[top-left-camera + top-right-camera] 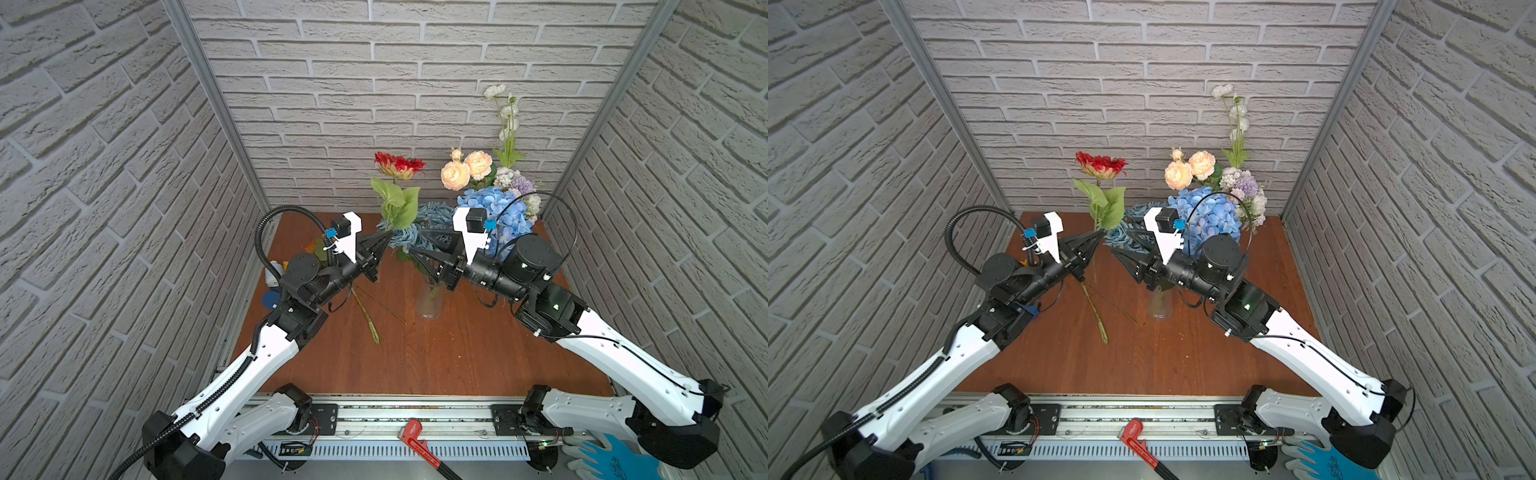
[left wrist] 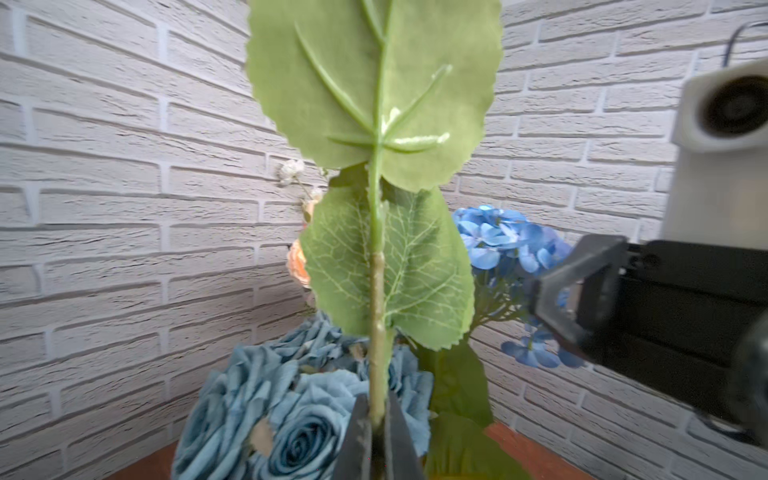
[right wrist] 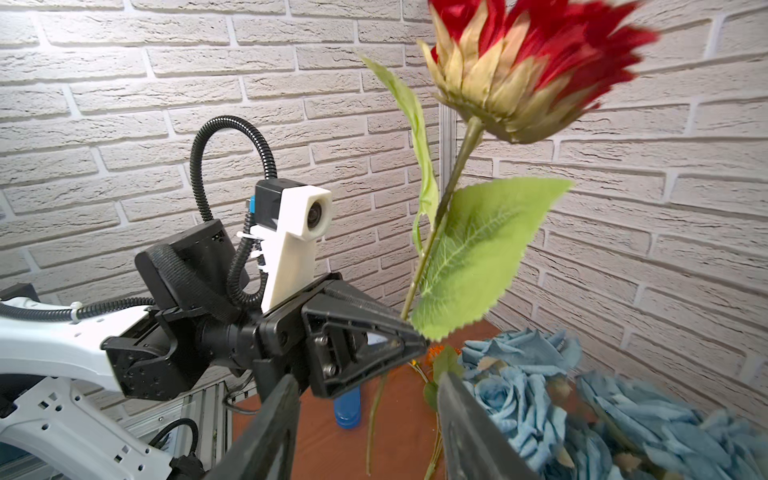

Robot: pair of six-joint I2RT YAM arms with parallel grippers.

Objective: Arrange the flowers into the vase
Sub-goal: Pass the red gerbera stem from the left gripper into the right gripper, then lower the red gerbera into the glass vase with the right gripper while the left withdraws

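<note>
My left gripper (image 1: 388, 237) (image 2: 376, 419) is shut on the green stem of a red sunflower (image 1: 398, 165) (image 3: 523, 66), held upright with its lower stem hanging free. A clear glass vase (image 1: 430, 303) (image 1: 1160, 305) holds a blue hydrangea (image 1: 494, 212), cream-peach roses (image 1: 461, 170), lilac-white clusters (image 1: 515, 183), tall white buds (image 1: 505, 112) and dusty-blue roses (image 1: 428, 220) (image 2: 299, 415). My right gripper (image 1: 415, 242) (image 3: 365, 386) is open and empty, just right of the held stem and above the vase. Another long stem (image 1: 368, 316) lies on the table; its orange bloom (image 3: 434, 351) barely shows.
The wooden table (image 1: 457, 357) is enclosed by brick-pattern walls on three sides. A white tube and blue cap (image 1: 272, 276) lie under the left arm at the table's left edge. A red tool (image 1: 417, 440) and blue gloves (image 1: 598, 453) rest by the front rail.
</note>
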